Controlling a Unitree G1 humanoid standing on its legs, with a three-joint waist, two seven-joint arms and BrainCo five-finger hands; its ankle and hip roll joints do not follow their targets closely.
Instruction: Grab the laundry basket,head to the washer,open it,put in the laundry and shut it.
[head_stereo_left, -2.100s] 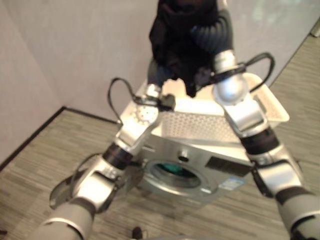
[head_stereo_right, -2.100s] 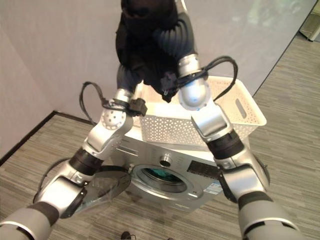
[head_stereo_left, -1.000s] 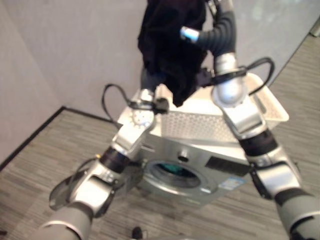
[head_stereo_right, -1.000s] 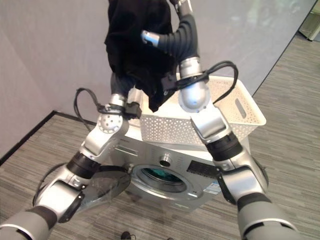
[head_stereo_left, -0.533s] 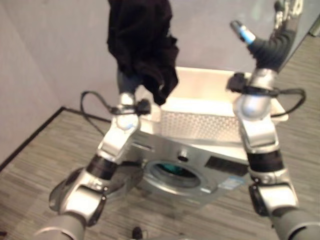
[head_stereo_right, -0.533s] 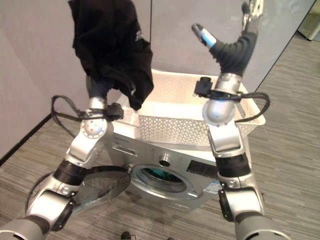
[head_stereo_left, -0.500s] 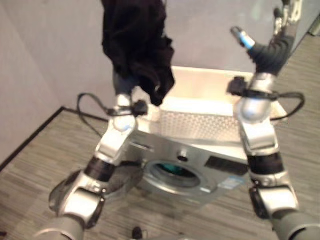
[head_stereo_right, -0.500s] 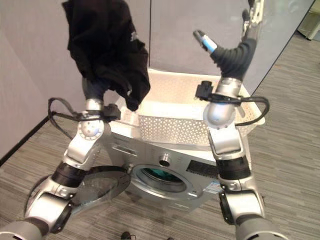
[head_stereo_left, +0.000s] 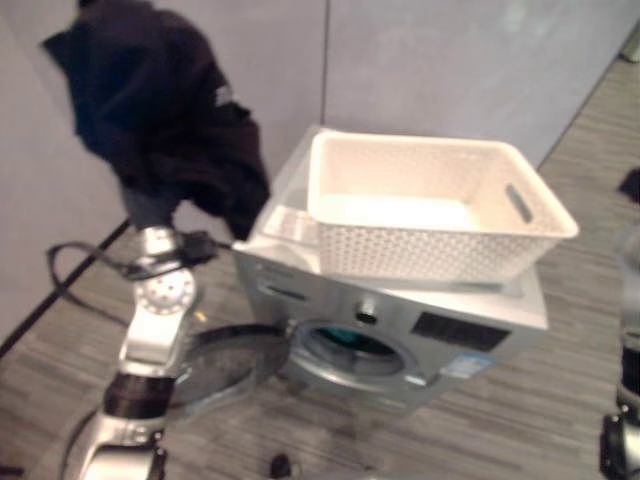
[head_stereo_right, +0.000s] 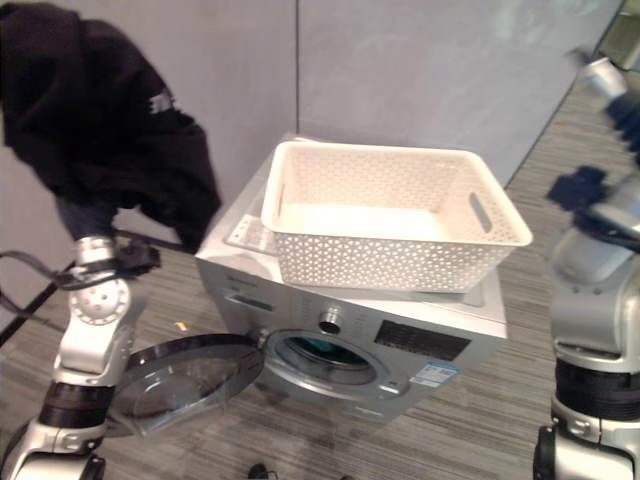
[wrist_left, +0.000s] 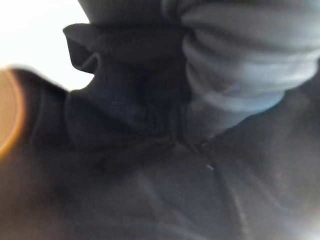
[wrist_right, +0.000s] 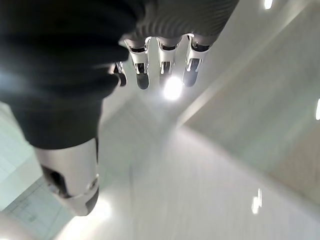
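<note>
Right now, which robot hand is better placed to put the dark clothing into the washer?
Probably the left. The dark garment hangs over the left arm, on the side of the open washer door. The right robot hand is raised toward the ceiling, fingers straight, holding nothing.

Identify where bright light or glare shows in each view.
Right wrist view: a ceiling light flares just past the open right hand, with smaller lights towards the picture's edges. Left wrist view: a washed-out white patch sits beside the black garment. Left eye view: the inside of the laundry basket looks brightly lit, almost bleached.
</note>
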